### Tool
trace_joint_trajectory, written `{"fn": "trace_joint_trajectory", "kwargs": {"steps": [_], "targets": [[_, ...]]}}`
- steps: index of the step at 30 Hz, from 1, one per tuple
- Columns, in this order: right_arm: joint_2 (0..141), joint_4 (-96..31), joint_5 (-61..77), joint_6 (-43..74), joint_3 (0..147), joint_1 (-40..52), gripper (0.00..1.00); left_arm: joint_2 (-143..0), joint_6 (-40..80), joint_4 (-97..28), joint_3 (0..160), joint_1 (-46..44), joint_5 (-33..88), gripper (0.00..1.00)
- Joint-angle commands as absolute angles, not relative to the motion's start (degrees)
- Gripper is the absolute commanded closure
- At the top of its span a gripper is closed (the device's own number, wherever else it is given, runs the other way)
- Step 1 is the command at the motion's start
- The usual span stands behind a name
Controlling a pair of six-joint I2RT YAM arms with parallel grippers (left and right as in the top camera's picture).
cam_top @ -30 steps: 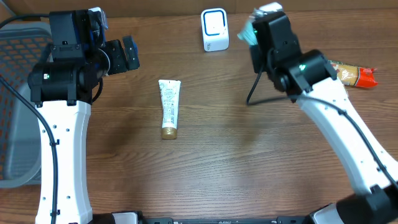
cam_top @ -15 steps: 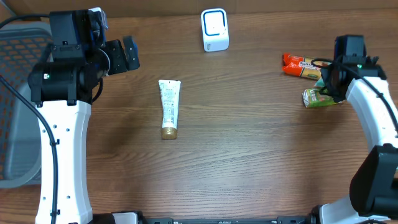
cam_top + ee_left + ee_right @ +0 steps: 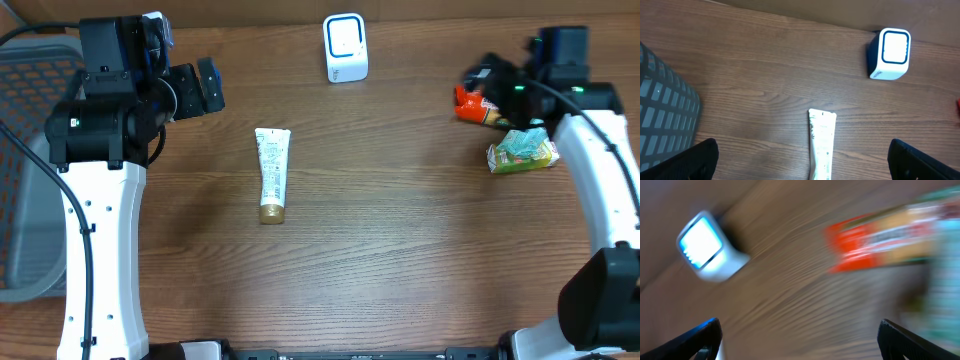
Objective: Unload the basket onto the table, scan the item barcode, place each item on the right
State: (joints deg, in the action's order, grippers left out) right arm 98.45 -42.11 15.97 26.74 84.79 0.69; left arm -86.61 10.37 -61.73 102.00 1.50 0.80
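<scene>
Tube (image 3: 271,175) lies mid-worktop (image 3: 400,260), gold cap toward the near edge, well apart from the scanner (image 3: 346,47) at the far side; I take it as the item to scan. Looks light, soft-walled, probably slick: I'd pinch across the body near the stiffer cap, gently. Left claw (image 3: 198,88) open, empty, left of it. Right claw (image 3: 799,342) open, empty, by the orange bar (image 3: 478,108) and green packet (image 3: 522,150). No barcode visible. Right wrist view smeared; left wrist view crops the tube's cap end.

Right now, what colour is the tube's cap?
Gold cap on a white tube; the overhead view shows it best.
</scene>
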Motion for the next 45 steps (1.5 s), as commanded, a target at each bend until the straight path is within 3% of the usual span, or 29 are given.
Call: {"fn": "trace_joint_trajectory", "kwargs": {"steps": [1,5,11,29,33,37,40,43,45], "targets": [[98.39,-40.97,24.01,20.34,85.62,10.46,0.00,-86.89,10.28,-61.54,102.32,1.48,0.43,0.00],[103.42,-32.91,18.52,20.93,87.53,25.19,0.00,-86.89,10.28,-61.52,102.32,1.48,0.45,0.00],[117.21,-39.18,16.51,17.32,101.23,36.27,0.00,-86.89,10.28,-61.52,102.32,1.48,0.43,0.00],[131.83,-34.33,16.08,19.92,101.32,43.64,0.01,-86.89,10.28,-61.52,102.32,1.48,0.45,0.00],[132.49,-34.33,14.55,22.76,101.27,43.57,0.15,-86.89,10.31,-61.52,102.32,1.48,0.43,0.01],[132.49,-35.83,12.84,22.74,101.27,43.55,0.48,-86.89,10.28,-61.52,102.32,1.48,0.45,0.00],[132.46,-37.56,12.91,22.72,101.27,43.29,0.63,-86.89,10.31,-61.52,102.32,1.48,0.45,0.00],[132.11,-40.77,12.88,21.06,102.00,41.69,0.76,-86.89,10.28,-61.52,102.32,1.48,0.43,0.00],[131.68,-43.20,12.86,16.91,103.07,40.40,0.79,-86.89,10.28,-61.52,102.32,1.48,0.43,0.00]]}}
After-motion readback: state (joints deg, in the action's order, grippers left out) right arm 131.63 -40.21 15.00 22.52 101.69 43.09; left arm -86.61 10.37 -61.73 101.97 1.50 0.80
